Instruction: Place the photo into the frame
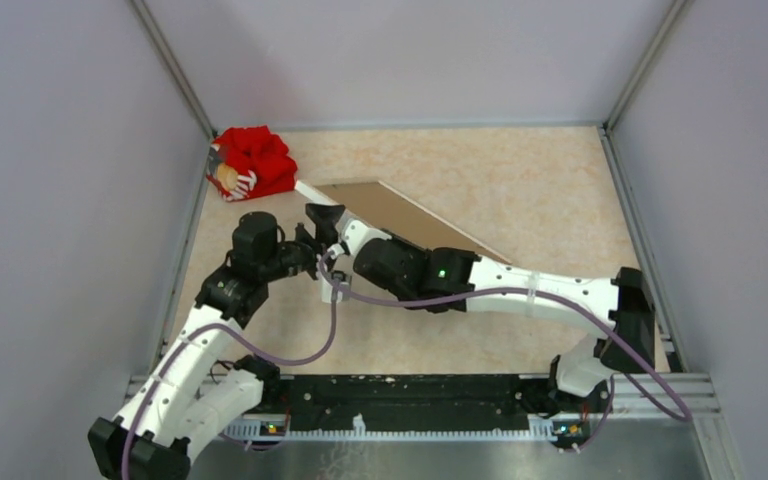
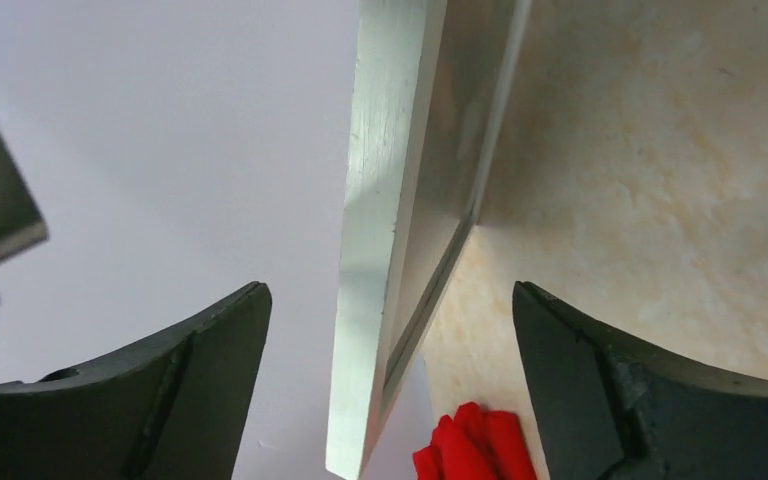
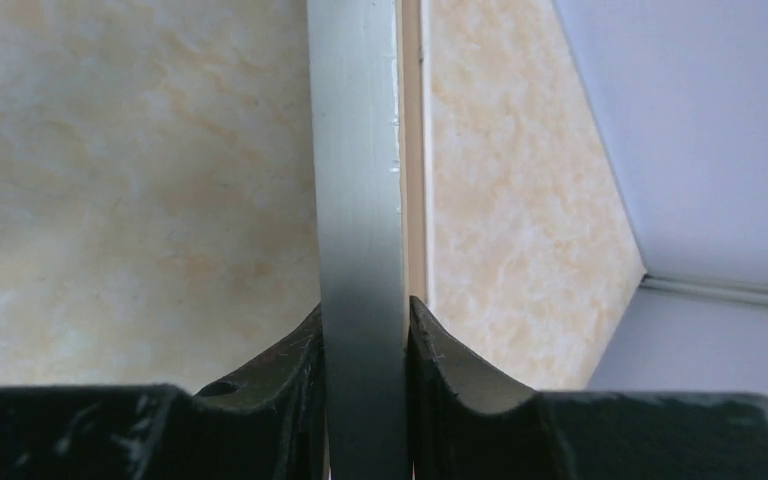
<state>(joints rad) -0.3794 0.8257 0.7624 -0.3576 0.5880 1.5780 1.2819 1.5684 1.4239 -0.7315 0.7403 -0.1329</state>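
While only right gripper (image 3: 363, 320) pinches frame (image 3: 360, 150), left gripper (image 2: 390, 300) gaping wide astride its rail, tilted frame could pivot and slip (one-edge hold).

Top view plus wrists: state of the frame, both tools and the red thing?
frame: tilted up, one rail clamped.
right tool: shut on the frame's rail.
left tool: open, straddling the rail, clear of it.
red cloth: bunched in the far left corner, nothing touching it.
photo: not identifiable in any view.
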